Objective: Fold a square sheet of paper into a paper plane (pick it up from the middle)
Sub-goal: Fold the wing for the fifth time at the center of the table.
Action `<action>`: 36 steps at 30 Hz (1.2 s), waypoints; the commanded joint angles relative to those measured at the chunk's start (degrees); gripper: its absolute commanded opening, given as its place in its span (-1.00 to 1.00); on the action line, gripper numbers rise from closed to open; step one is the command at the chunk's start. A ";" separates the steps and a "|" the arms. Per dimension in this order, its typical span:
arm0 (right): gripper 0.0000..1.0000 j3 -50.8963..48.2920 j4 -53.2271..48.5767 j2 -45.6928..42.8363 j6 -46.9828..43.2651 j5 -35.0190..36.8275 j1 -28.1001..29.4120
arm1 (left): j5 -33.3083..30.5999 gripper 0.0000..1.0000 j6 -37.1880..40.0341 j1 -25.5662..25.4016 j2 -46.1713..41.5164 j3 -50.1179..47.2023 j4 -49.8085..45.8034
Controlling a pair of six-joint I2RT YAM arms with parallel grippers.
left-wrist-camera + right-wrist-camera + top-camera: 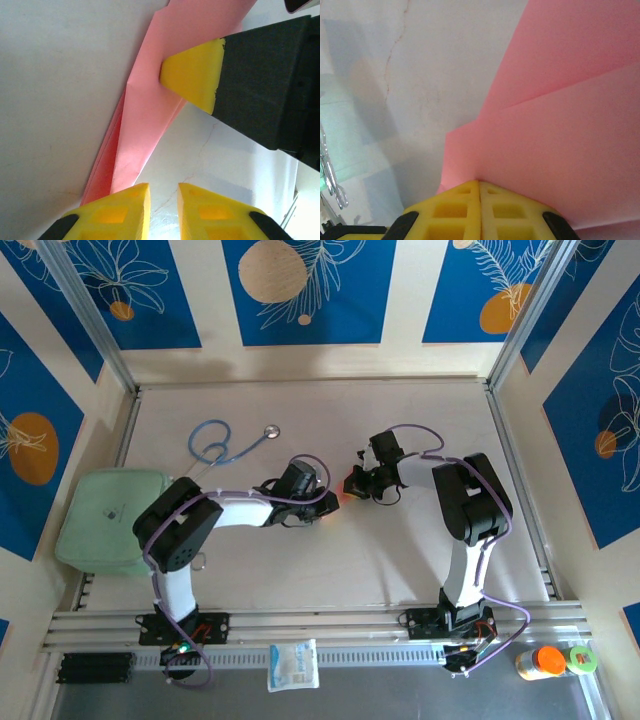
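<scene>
The salmon-pink paper (145, 125) is folded into a long narrow pointed shape with layered flaps, and lies mid-table between the two grippers (346, 487). My right gripper (480, 186) is shut, its yellow fingertips (195, 75) pinched on the paper's edge, and pink layers (560, 130) fan out beyond the tips. My left gripper (164, 200) sits just off the paper's pointed end. Its jaws stand slightly apart with only bare table between them. From above, the left gripper (325, 502) and right gripper (356, 483) nearly meet.
A blue stethoscope (225, 443) lies at the back left. The pale green pad (105, 520) is at the left edge. A white packet (293, 665) rests on the front rail, and an orange bottle (547, 661) stands at the front right.
</scene>
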 commanded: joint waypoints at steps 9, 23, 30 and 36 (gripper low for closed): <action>-0.84 -2.33 -8.04 5.95 0.41 10.29 0.23 | -1.77 -0.57 -1.48 -0.36 1.71 -0.78 0.74; -0.84 -2.13 -8.25 6.24 0.41 10.29 0.24 | -3.48 -0.57 0.15 0.11 2.05 -1.58 1.81; -0.84 -1.55 -9.07 6.33 0.47 10.82 0.23 | -2.53 -0.57 2.42 0.25 0.62 -1.33 2.14; -0.84 -0.93 -9.58 6.49 0.64 11.16 0.23 | -5.60 -0.48 12.96 -0.44 -3.68 -1.44 -6.44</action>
